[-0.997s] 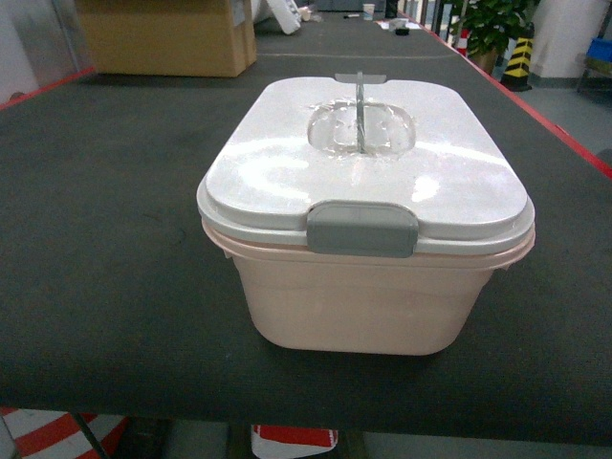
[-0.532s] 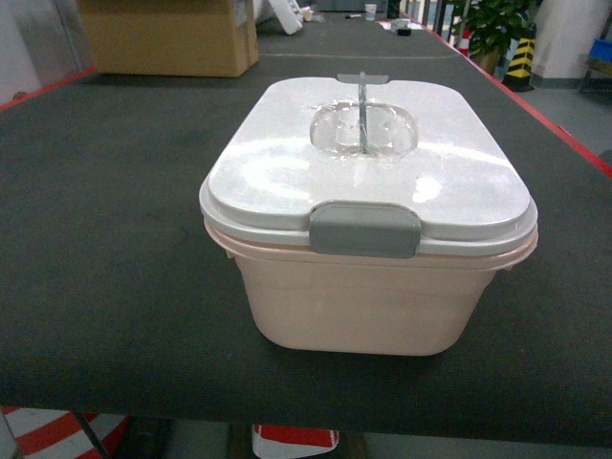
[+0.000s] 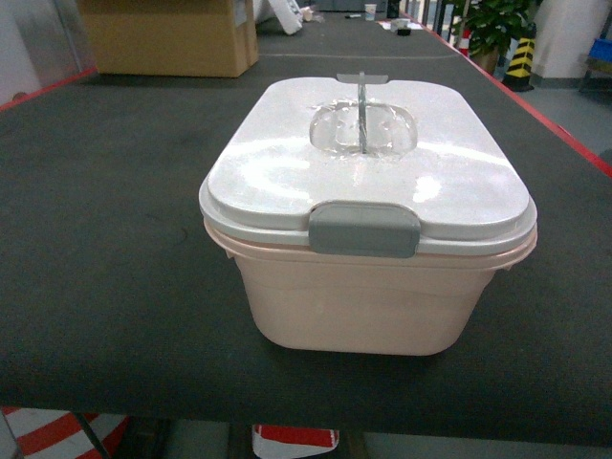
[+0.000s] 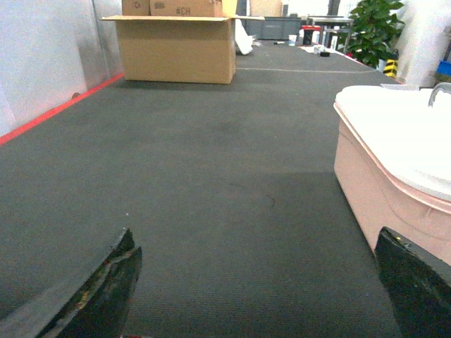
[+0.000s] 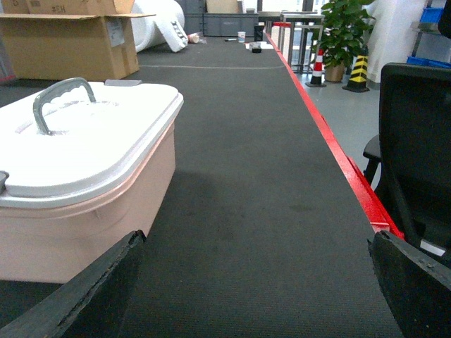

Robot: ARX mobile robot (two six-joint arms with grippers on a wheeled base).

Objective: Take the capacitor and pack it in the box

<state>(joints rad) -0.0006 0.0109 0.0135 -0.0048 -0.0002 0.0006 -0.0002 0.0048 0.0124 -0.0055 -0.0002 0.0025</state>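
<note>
The pale pink box (image 3: pixel 363 301) stands on the dark table with its white lid (image 3: pixel 368 167) on, a grey latch (image 3: pixel 363 229) at the near side and a grey handle (image 3: pixel 361 113) upright on top. No capacitor shows in any view. My left gripper (image 4: pixel 257 282) is open over bare table, with the box (image 4: pixel 384 190) to its right. My right gripper (image 5: pixel 257 282) is open too, the box (image 5: pixel 84 211) to its left, its handle (image 5: pixel 63 98) standing up. Neither gripper appears in the head view.
A brown cardboard carton (image 3: pixel 167 38) sits at the far left of the table; it shows as well in the left wrist view as a carton (image 4: pixel 176 46). The table's red edge (image 5: pixel 345 169) runs along the right, with a black chair (image 5: pixel 416 141) and potted plant (image 5: pixel 345 28) beyond.
The box sits in the same place on the table as a second ago; my left gripper has opened.
</note>
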